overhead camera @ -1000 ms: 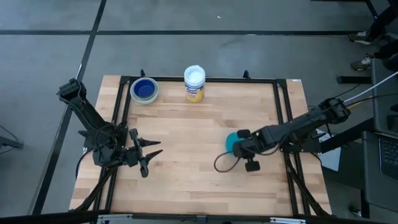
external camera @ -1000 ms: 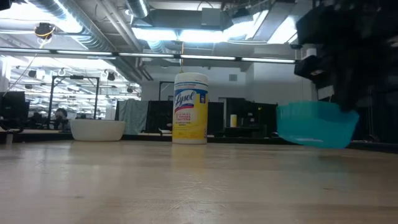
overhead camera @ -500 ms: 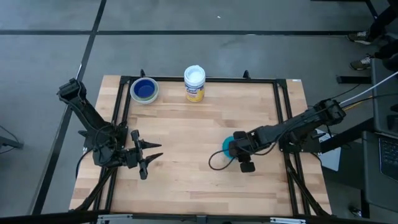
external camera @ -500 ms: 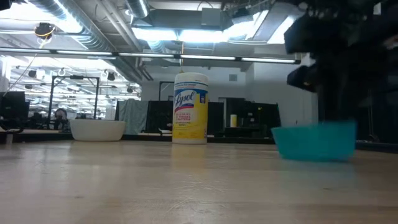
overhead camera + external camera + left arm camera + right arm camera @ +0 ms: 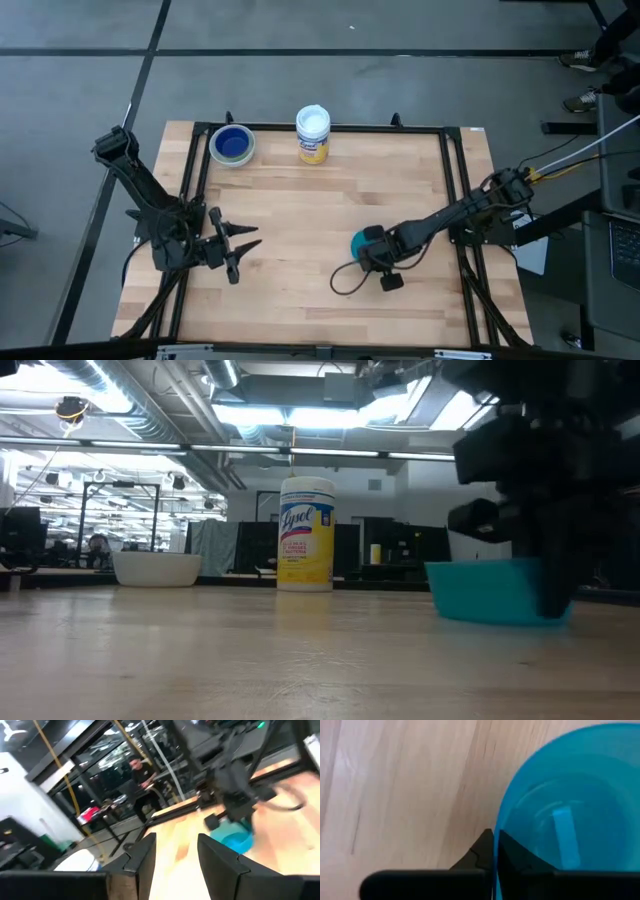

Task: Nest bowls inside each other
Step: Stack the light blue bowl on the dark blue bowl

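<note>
A teal bowl (image 5: pixel 359 243) (image 5: pixel 488 591) stands upright on the table right of the middle, also seen in the right wrist view (image 5: pixel 570 805). My right gripper (image 5: pixel 370 250) (image 5: pixel 495 847) comes down on its right side and is shut on its rim. At the far left a dark blue bowl (image 5: pixel 232 142) sits inside a white bowl (image 5: pixel 157 568). My left gripper (image 5: pixel 240 250) (image 5: pixel 175 855) waits open at the left, pointing level toward the teal bowl (image 5: pixel 233 840). My right gripper pinches the teal bowl's rim (image 5: pixel 496 837) on the bowl's right side, with one finger (image 5: pixel 520 862) inside the bowl and one finger (image 5: pixel 481 854) outside it. The fingers come from above, pointing steeply down. The bowl sits upright with its base on the table (image 5: pixel 490 620).
A white-lidded jar with a yellow label (image 5: pixel 313 133) (image 5: pixel 305 535) stands upright at the far edge, right of the bowl stack. A black frame (image 5: pixel 455 180) runs round the wooden table. Bare wood lies between the two grippers.
My right gripper has come down and gone toward the table's left and near edges with the teal bowl. The bowl hung tilted above the table a second ago and now stands level on the wood.
</note>
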Robot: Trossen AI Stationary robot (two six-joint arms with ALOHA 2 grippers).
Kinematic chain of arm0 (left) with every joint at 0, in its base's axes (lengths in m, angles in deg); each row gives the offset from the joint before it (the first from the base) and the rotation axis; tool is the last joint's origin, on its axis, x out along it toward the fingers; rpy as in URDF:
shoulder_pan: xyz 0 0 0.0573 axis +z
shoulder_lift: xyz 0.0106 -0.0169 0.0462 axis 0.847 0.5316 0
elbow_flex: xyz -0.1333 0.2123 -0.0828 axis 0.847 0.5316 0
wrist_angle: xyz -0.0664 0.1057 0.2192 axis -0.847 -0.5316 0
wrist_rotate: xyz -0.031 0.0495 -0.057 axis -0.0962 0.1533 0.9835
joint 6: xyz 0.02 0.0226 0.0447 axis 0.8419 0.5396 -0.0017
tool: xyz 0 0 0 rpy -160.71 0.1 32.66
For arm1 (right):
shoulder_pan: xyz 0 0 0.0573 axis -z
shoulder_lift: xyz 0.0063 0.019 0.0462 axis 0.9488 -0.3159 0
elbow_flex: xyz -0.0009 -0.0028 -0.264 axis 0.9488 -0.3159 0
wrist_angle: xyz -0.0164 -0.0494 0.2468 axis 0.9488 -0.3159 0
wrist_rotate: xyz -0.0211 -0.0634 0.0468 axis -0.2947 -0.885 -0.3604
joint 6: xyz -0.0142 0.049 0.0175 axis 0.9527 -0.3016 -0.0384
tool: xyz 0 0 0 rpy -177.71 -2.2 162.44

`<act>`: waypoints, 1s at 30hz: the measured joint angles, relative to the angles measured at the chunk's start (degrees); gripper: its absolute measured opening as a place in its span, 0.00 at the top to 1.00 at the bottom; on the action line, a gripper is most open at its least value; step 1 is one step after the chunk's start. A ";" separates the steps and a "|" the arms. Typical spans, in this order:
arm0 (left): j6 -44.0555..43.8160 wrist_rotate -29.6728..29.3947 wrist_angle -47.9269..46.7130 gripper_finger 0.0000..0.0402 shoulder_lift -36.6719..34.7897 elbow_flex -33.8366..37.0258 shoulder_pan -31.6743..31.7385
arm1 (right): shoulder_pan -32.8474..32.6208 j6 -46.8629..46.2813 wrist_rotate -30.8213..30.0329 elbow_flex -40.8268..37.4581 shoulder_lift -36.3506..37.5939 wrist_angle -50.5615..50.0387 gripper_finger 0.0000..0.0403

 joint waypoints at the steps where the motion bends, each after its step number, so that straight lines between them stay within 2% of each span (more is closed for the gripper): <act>1: -0.19 -1.07 -1.04 0.65 0.00 0.00 0.06 | -0.64 0.18 -0.96 0.72 0.07 -0.92 0.98; 5: -0.46 -5.09 -7.17 0.67 2.04 -0.02 2.45 | -4.22 2.71 -6.16 6.54 0.96 -8.84 0.99; 9: 3.93 -3.06 -11.20 0.70 8.37 -1.54 7.51 | -8.70 8.11 -19.05 16.07 0.96 -22.72 0.99; 13: 13.25 -2.85 -20.25 0.70 18.59 -9.81 12.46 | -11.40 13.51 -31.60 23.94 0.20 -36.05 0.99; 18: 26.25 -4.30 -30.62 0.70 28.75 -20.48 16.43 | -11.49 18.62 -36.18 27.07 -2.87 -50.16 1.00; 22: 33.71 -1.16 -31.85 0.70 31.75 -25.20 16.76 | -11.47 29.38 -39.81 26.43 -5.36 -53.31 1.00; 26: 38.98 6.16 -31.38 0.70 32.93 -30.19 15.69 | -10.34 37.51 -42.22 26.60 -5.92 -50.15 1.00; 30: 44.30 11.87 -32.10 0.70 35.60 -34.69 15.41 | -9.23 41.85 -43.85 29.83 -5.94 -46.83 1.00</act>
